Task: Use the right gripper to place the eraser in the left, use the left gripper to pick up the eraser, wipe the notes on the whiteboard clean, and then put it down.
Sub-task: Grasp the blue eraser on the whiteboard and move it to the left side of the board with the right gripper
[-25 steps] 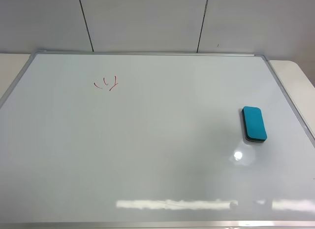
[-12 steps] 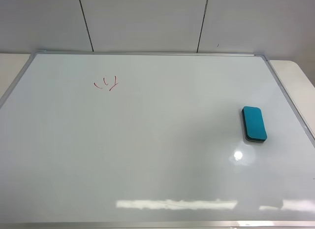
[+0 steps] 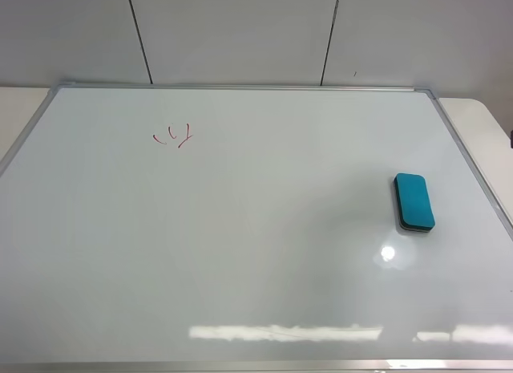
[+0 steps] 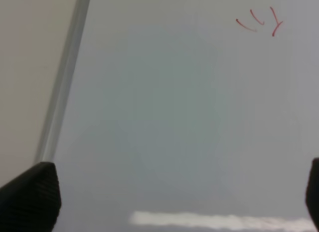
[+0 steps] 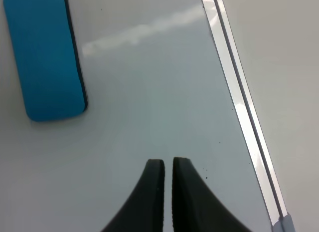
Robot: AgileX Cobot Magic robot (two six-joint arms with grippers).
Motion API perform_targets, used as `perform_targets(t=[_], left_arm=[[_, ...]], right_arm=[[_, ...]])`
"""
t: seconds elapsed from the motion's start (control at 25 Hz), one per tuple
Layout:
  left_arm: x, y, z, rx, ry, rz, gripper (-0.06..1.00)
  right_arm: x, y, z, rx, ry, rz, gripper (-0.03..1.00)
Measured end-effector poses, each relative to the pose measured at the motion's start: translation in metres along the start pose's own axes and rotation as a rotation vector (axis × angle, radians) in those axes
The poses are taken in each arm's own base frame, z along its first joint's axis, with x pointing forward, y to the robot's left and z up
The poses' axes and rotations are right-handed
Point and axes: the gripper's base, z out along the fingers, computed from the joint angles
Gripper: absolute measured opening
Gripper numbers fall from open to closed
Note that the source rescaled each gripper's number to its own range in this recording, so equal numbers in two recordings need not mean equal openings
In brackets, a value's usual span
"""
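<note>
The teal-blue eraser lies flat on the right part of the whiteboard, near its right frame. The red notes are at the far left of the board. Only the dark tip of my right gripper shows in the exterior high view, at its right edge. In the right wrist view, my right gripper is shut and empty above the board, with the eraser off to one side and apart from it. In the left wrist view, my left gripper is open and empty, its fingertips wide apart, with the notes ahead of it.
The board's silver frame runs close beside my right gripper, with beige table beyond it. The left frame edge runs beside my left gripper. A white panelled wall stands behind the board.
The eraser and the notes have not moved. The glare along the board's front right edge has shifted slightly.
</note>
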Motion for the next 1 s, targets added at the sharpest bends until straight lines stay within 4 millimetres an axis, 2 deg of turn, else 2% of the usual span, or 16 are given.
perform_targets(t=[0.44,0.8,1.0], left_arm=[[0.000,0.000,0.000,0.000,0.000,0.000,1.00],[0.000,0.000,0.000,0.000,0.000,0.000,1.00],[0.000,0.000,0.000,0.000,0.000,0.000,1.00]], right_arm=[[-0.004,0.001,0.004,-0.006,-0.015,0.009,0.00],[-0.027,0.011,0.054,0.000,0.053,-0.002,0.00],[-0.044,0.016,0.067,-0.009,0.031,-0.006,0.00]])
